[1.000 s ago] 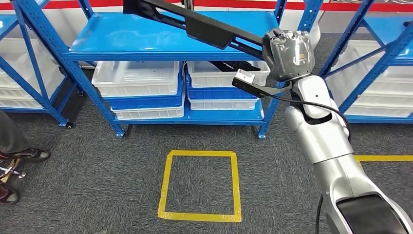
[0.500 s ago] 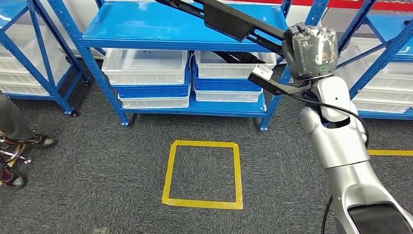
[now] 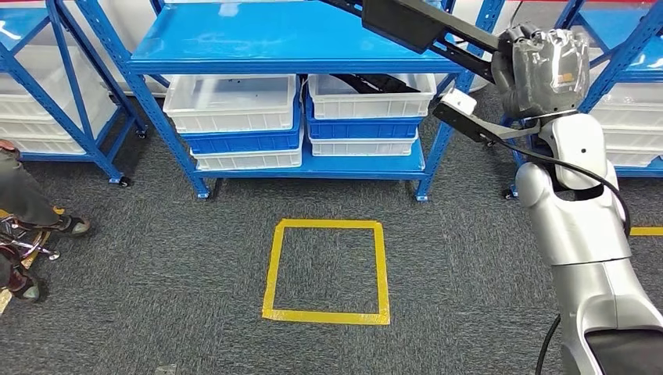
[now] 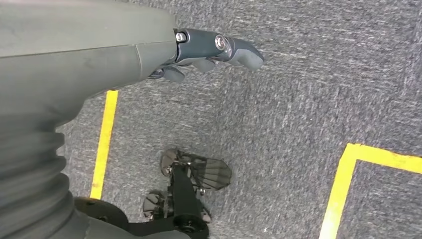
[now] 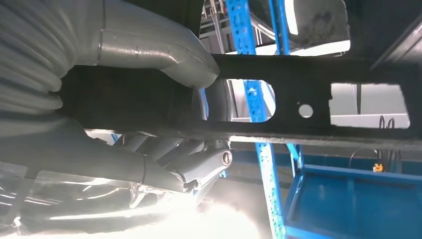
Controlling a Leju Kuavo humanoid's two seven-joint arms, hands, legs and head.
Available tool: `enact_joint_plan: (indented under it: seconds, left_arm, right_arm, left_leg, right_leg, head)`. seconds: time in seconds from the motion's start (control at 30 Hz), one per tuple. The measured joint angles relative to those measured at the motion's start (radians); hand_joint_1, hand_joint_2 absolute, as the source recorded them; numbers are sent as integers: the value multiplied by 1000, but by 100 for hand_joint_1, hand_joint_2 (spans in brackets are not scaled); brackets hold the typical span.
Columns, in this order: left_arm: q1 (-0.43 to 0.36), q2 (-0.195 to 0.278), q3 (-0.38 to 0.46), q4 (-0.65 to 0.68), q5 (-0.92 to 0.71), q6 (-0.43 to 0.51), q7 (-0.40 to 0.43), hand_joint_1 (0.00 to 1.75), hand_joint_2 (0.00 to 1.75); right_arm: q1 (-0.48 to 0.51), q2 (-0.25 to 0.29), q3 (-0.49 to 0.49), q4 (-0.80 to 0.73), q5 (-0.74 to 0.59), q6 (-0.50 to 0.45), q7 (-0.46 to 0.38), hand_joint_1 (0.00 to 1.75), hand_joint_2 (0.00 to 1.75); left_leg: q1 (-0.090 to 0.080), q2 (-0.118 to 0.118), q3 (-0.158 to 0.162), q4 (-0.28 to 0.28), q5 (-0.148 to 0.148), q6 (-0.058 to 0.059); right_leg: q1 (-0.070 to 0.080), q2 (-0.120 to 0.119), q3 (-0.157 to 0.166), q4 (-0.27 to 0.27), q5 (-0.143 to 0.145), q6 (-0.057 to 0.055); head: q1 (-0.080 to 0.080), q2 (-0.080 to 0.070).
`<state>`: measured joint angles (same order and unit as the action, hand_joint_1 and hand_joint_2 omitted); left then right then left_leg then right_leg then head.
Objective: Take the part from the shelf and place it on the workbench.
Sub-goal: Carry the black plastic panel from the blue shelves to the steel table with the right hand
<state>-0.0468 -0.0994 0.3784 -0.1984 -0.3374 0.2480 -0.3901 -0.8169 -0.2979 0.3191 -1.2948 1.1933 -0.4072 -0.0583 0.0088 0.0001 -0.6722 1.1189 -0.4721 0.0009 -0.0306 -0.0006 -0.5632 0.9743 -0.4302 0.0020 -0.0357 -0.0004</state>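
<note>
The robot's right hand (image 3: 545, 72), wrapped in a glossy grey cover, is raised at the front right corner of the blue metal shelf rack (image 3: 281, 43) and grips a long flat black metal part with cut-out slots (image 3: 414, 27); in the right wrist view its thumb and fingers (image 5: 194, 167) are clamped on either side of the black part's bar (image 5: 318, 107). The part slants up and away to the left, held in the air above the rack's blue upper shelf, and its other end runs out of the head view. The robot's black wrist camera mount with a white tip (image 3: 461, 105) sticks out below the hand, in front of the rack's right front upright (image 3: 442, 141). On the lower shelf sit stacked white and blue plastic bins (image 3: 234, 117), with another stack (image 3: 367, 113) beside it holding a dark item. More blue racks with white bins stand to the left (image 3: 39, 101) and to the right (image 3: 625, 78). A square of yellow tape (image 3: 327, 269) marks the grey carpet in front of the rack. A person's shoes and trouser leg (image 3: 31, 211) show at the left edge. The left hand (image 4: 209, 52) hangs over the carpet, holding nothing, its fingers loosely apart.
</note>
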Motion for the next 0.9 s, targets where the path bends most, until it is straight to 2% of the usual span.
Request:
enact_joint_plan:
  seconds: [0.07, 0.1, 0.13, 0.17, 0.23, 0.27, 0.3, 0.4, 0.43, 0.5, 0.57, 0.6, 0.63, 0.67, 0.73, 0.77, 0.8, 0.9]
  left_arm:
    - [0, -2, 0, 0, -1, 0, 1, 0, 175]
    - [0, -2, 0, 0, -2, -1, 1, 0, 175]
    - [0, -3, 0, 0, -2, -2, 1, 0, 175]
    - [0, -3, 0, 0, -3, -4, 1, 0, 175]
    - [-2, -3, 0, 0, -6, -10, 2, 0, 175]
    - [-3, -3, 0, 0, -8, -12, 2, 0, 175]
    - [-5, -3, 0, 0, -9, -14, 3, 0, 175]
    - [-7, -6, -1, 0, -13, -12, 9, 0, 175]
    - [-8, -8, -1, 0, -15, -9, 11, 0, 175]
    - [-12, -11, -1, 0, -18, -6, 17, 0, 175]
    - [-14, -11, -1, 0, -22, -5, 24, 0, 175]
    - [-14, -12, -1, 0, -25, -5, 28, 0, 175]
    - [-14, -13, -1, 0, -27, -5, 31, 0, 175]
    - [-15, -15, -1, 0, -29, -6, 32, 0, 175]
    - [-18, -17, -1, 0, -31, -7, 35, 0, 175]
    - [-20, -17, -1, 0, -33, -8, 36, 0, 175]
    - [-23, -17, -1, 0, -34, -8, 37, 0, 175]
    - [-25, -17, -1, 0, -37, -8, 39, 0, 175]
  right_arm:
    - [-1, 0, 0, -1, 0, 1, 0, 175, 175]
    - [-2, 0, 0, -1, 0, 1, 0, 175, 175]
    - [-2, -1, 0, -1, 0, 1, 0, 175, 175]
    - [-2, -1, 0, -2, 0, 1, -1, 175, 175]
    - [-4, -2, -1, -4, 0, 2, -3, 175, 175]
    - [-6, -4, -2, -6, 0, 5, -4, 175, 175]
    - [-9, -6, -2, -8, -1, 8, -5, 175, 175]
    - [-12, -14, -3, -13, -19, 15, -12, 175, 175]
    - [-13, -20, -5, -15, -31, 15, -17, 175, 175]
    - [-15, -33, -7, -20, -54, 14, -24, 175, 175]
    - [-11, -43, -8, -21, -74, 14, -27, 175, 175]
    - [-6, -46, -9, -21, -82, 14, -27, 175, 175]
    - [-3, -49, -11, -21, -88, 15, -27, 175, 175]
    - [-1, -51, -12, -21, -91, 15, -27, 175, 175]
    - [-1, -55, -13, -24, -90, 15, -27, 175, 175]
    - [-1, -56, -13, -26, -87, 15, -27, 175, 175]
    - [0, -57, -14, -27, -85, 15, -26, 175, 175]
    - [5, -58, -14, -27, -83, 14, -26, 175, 175]
  left_leg:
    - [4, 0, -50, 136, -66, -9]
    - [6, 0, -60, 173, -77, -11]
    - [7, 0, -51, 171, -70, -11]
    - [7, 0, -21, 127, -46, -8]
    - [5, -2, 62, -11, 3, 6]
    - [2, -3, 91, -63, 16, 14]
    - [-2, -4, 104, -92, 21, 21]
    - [-6, -2, 103, -112, 33, 37]
    - [-4, -1, 104, -123, 42, 44]
    - [0, 1, 101, -139, 59, 55]
    - [-1, 1, 91, -140, 66, 58]
    - [-1, 2, 87, -140, 69, 56]
    - [-1, 2, 83, -139, 72, 54]
    - [0, 2, 80, -137, 73, 51]
    - [-1, 4, 70, -125, 73, 43]
    - [-2, 5, 63, -116, 71, 38]
    - [-5, 6, 57, -108, 71, 32]
    - [-3, 7, 45, -98, 73, 19]
  right_leg:
    - [3, 0, -9, 2, 6, -8]
    - [5, 0, -13, 4, 8, -10]
    - [6, 0, -17, 6, 10, -11]
    - [8, 1, -19, 8, 11, -11]
    - [11, 3, -21, 9, 14, -8]
    - [13, 3, -23, 10, 16, -4]
    - [14, 3, -27, 10, 19, 1]
    - [16, 0, -37, 9, 27, 18]
    - [18, -1, -45, 21, 19, 20]
    - [19, -1, -88, 106, -30, 14]
    - [16, 0, -146, 240, -88, 9]
    - [13, -1, -162, 282, -101, 13]
    - [10, -1, -158, 287, -99, 20]
    - [6, -2, -134, 251, -84, 31]
    - [-3, -8, -56, 115, -43, 51]
    - [-3, -8, -28, 63, -29, 52]
    - [-3, -8, -14, 34, -23, 47]
    - [-1, 1, -18, 32, -15, 25]
  head:
    - [-1, 0]
    - [-1, 0]
    - [-1, 0]
    - [-1, 0]
    - [-1, 0]
    - [0, 0]
    - [-1, 0]
    - [-1, 0]
    - [1, 0]
    - [5, 0]
    - [7, 0]
    - [7, 0]
    - [8, 0]
    - [8, 0]
    - [9, 0]
    - [9, 0]
    - [8, 0]
    - [7, 0]
